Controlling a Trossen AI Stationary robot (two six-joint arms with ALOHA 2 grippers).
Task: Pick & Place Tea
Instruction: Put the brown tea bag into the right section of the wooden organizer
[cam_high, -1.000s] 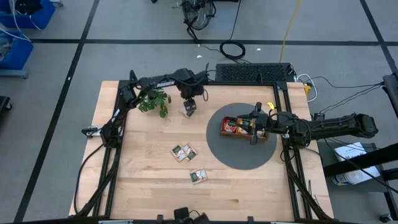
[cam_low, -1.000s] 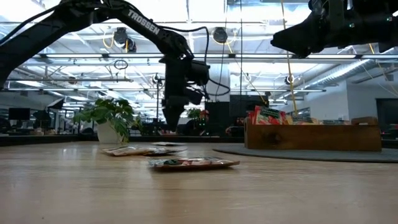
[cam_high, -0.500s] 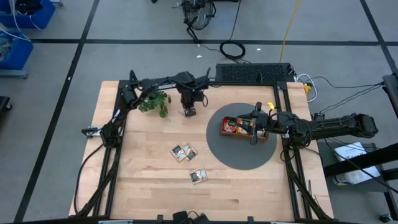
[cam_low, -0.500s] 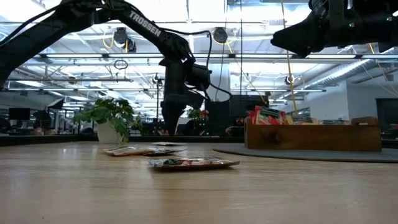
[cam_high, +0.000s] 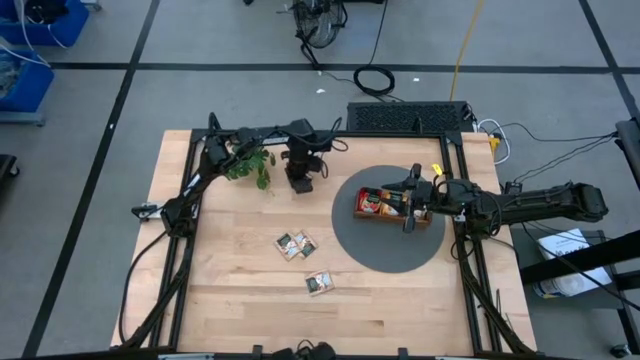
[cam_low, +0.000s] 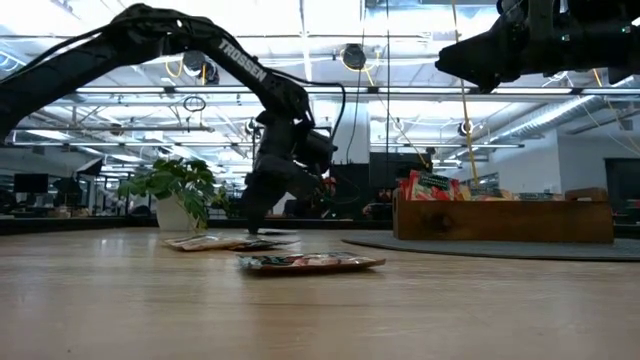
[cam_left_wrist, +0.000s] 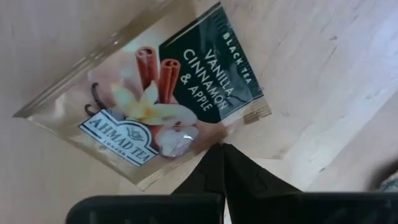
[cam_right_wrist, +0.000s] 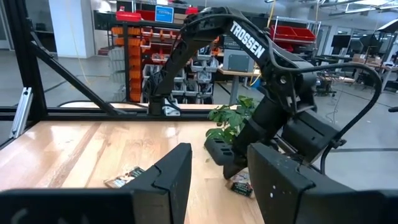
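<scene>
Jaws of the left gripper (cam_left_wrist: 222, 147) are pressed together on the edge of a tea sachet (cam_left_wrist: 158, 93) lying flat on the surface at the far side, just right of the plant (cam_high: 247, 163); the right gripper (cam_high: 408, 205) hovers half spread over the wooden tray (cam_high: 393, 216) on the right. To lift well, I judge the left arm should rise straight and slowly, since the thin corner hold could slip. More sachets (cam_high: 296, 244) lie nearer the front.

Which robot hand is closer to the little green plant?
Left. The left gripper is shut on a tea sachet just beside the plant; the right gripper hangs over the wooden tray, farther away.
</scene>
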